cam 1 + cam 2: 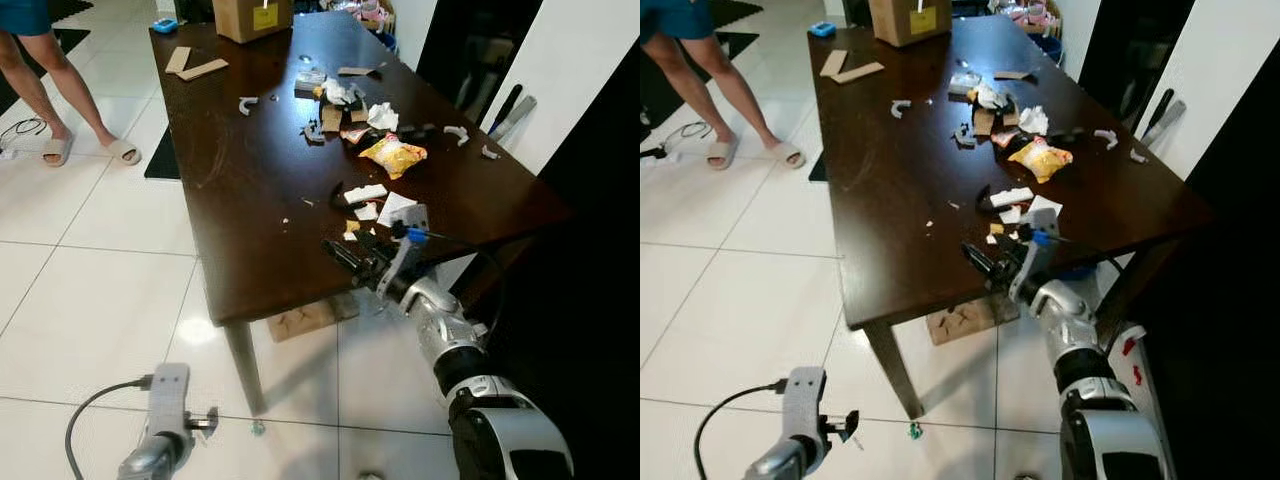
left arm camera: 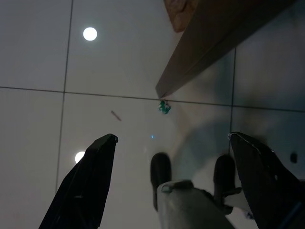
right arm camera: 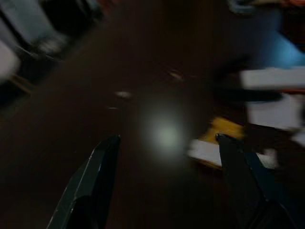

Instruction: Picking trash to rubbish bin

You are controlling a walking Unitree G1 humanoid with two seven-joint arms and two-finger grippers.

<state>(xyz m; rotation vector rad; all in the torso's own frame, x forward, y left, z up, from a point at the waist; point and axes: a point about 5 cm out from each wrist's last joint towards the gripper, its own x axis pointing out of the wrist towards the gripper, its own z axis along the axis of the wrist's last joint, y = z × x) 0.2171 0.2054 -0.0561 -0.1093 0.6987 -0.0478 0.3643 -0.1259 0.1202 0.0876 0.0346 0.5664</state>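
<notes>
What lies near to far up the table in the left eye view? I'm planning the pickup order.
Right gripper → white paper scraps → yellow snack bag → cardboard strips → cardboard box.

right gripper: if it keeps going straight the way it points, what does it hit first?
Probably bare tabletop. The right gripper hangs open over the near table edge, pointing in across the table, the small yellow and white scraps just beside its line. Depth unclear.

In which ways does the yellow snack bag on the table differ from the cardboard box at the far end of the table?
The yellow snack bag is small, crumpled and lies flat among scraps; the cardboard box is much larger, rigid and stands upright. The bag is bright yellow with red, the box plain brown with a yellow label. The bag lies nearer the right pincer, the box at the far end. Both rest on the dark table.
</notes>
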